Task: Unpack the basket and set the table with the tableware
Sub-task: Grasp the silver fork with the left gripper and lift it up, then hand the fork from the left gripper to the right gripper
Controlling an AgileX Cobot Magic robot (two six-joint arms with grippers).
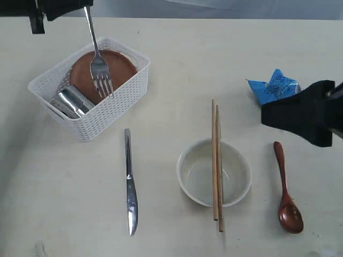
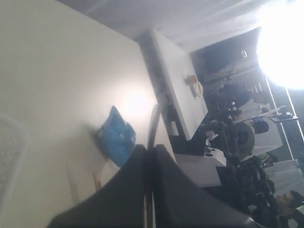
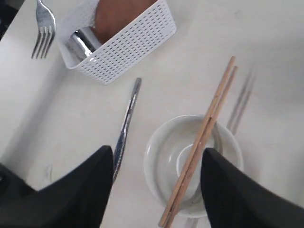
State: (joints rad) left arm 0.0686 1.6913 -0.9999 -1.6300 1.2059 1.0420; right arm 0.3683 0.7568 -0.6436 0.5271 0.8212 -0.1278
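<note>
Bench (image 1: 177,75): pale cream top that carries everything listed.

Basket (image 1: 120,99): white and perforated, at the far left, set at a diagonal to the bench edges.

Right hand (image 3: 156,156): fingers half open with nothing between them, raised at the right side. It covers part of the blue snack packet (image 1: 276,85).

Left hand (image 2: 149,180): clamped tight on the fork's handle, mostly cut off at the top of the exterior view.

Bowl (image 1: 193,176): off-white, upright, near the centre.

Plate (image 1: 120,64): brown, inside the basket, its lower edge hidden by the wall.

Chopsticks (image 1: 216,134): a parallel pair across the bowl's right half, lying near-to-far and overhanging both rims.

Knife (image 1: 130,187): left of the bowl, lying near-to-far, blade towards the near edge.

Fork (image 1: 100,69): hangs tines-down over the basket.

Spoon (image 1: 286,198): right of the bowl, scoop end near, handle pointing away.

Cup (image 1: 72,101): steel, on its side in the basket's left corner, half hidden.
</note>
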